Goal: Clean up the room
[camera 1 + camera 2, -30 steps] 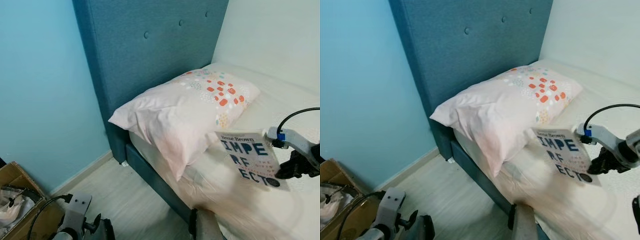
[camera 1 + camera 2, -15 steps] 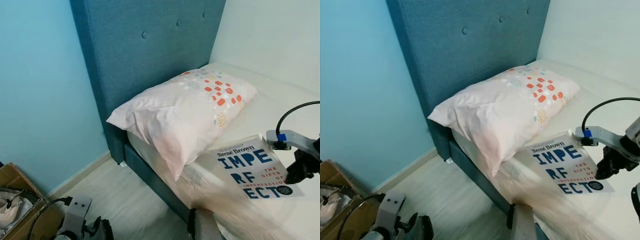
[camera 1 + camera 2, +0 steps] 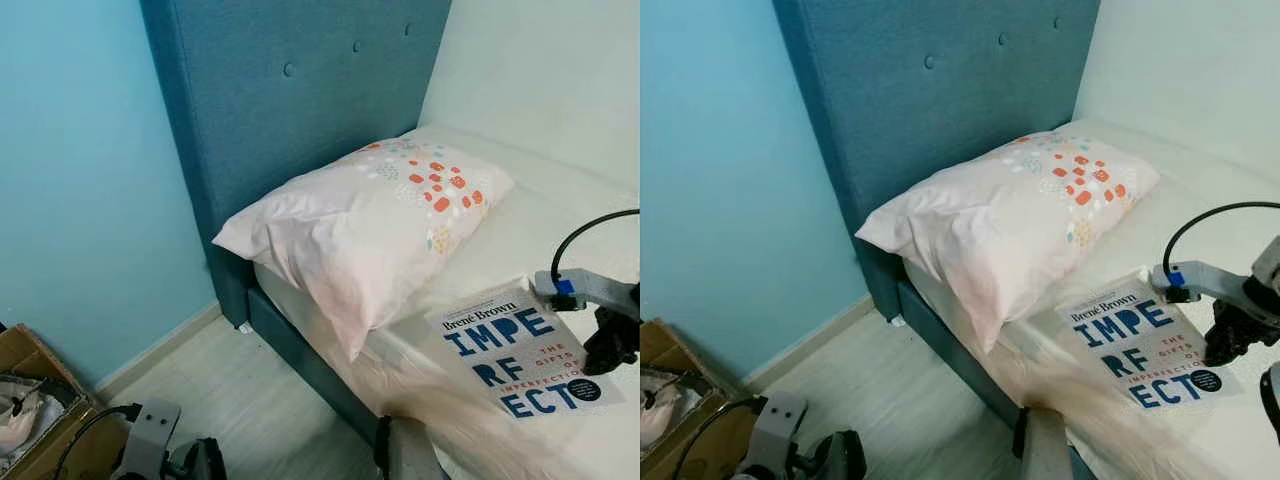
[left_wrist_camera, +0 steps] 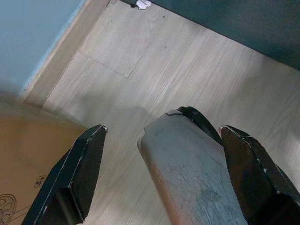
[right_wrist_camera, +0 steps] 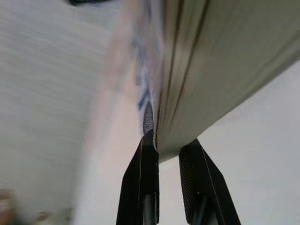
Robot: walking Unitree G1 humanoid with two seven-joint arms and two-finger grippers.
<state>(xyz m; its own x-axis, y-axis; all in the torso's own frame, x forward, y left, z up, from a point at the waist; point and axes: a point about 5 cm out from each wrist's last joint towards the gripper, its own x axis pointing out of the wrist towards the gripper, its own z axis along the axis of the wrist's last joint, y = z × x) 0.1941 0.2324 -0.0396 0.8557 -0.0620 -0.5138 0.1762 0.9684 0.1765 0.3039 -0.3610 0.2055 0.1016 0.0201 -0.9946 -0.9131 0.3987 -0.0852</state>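
— One book (image 3: 520,350) is held above the bed (image 3: 470,250), just beside the pillow (image 3: 370,220). Which step is this?

— Setting it down, I judge. The right gripper (image 5: 171,140) pinches its right edge between both fingers.

— And the left gripper (image 4: 159,159)?

— Spread wide, idle above the floor (image 4: 154,61).

— Next?

— Keeping hold of the edge and pushing the book into place, closer to the pillow.
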